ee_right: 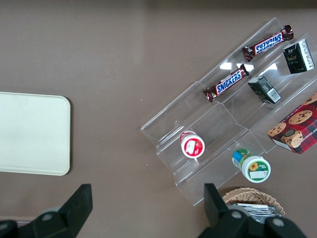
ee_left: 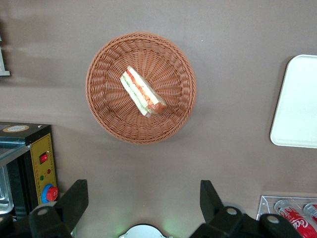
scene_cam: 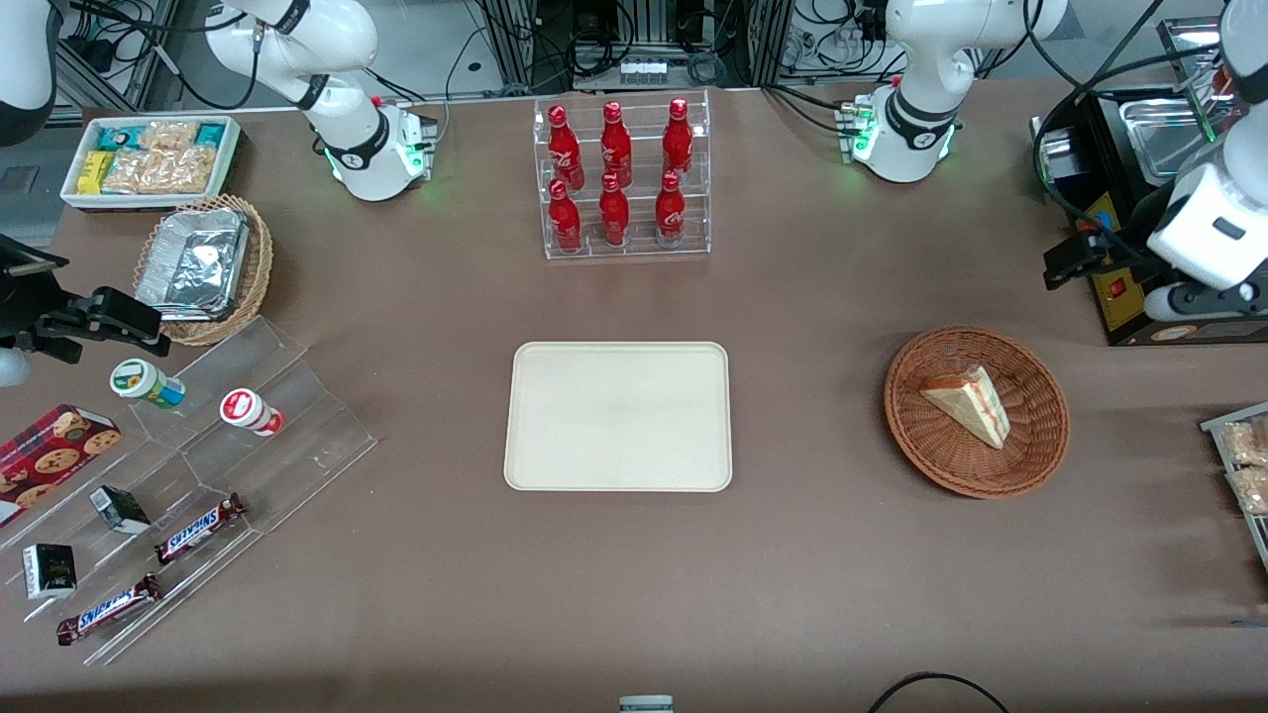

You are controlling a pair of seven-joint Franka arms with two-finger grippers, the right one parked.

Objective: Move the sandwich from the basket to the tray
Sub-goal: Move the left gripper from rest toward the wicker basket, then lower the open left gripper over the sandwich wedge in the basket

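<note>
One wedge to note: a small triangular sandwich (scene_cam: 971, 404) (ee_left: 142, 92) of pale white bread, red and green filling layers along its cut edge. Lies on its side near the middle of a round, shallow, reddish-brown woven wicker basket (scene_cam: 1030, 436) (ee_left: 109, 99), narrow tip toward ten o'clock in the front view, wide end toward five o'clock. Touches only the weave beneath it.

Around the basket, bare brown table (scene_cam: 792, 574). At nine o'clock from it in the front view, well apart, a flat cream-beige rectangular plastic tray (scene_cam: 619, 416) (ee_left: 297, 104) with rounded corners and a low rim, nothing on it. At twelve o'clock from the tray, a clear acrylic rack of six red cola bottles (scene_cam: 626, 178).

At roughly two o'clock from the basket, raised above the table and clear of the wicker rim, the left arm's black two-finger gripper (scene_cam: 1075, 262) (ee_left: 142, 198). Fingers (ee_left: 74, 198) spread wide, nothing between them. Just beside it, a black appliance with a yellow control panel (scene_cam: 1119, 297) (ee_left: 39, 163).
</note>
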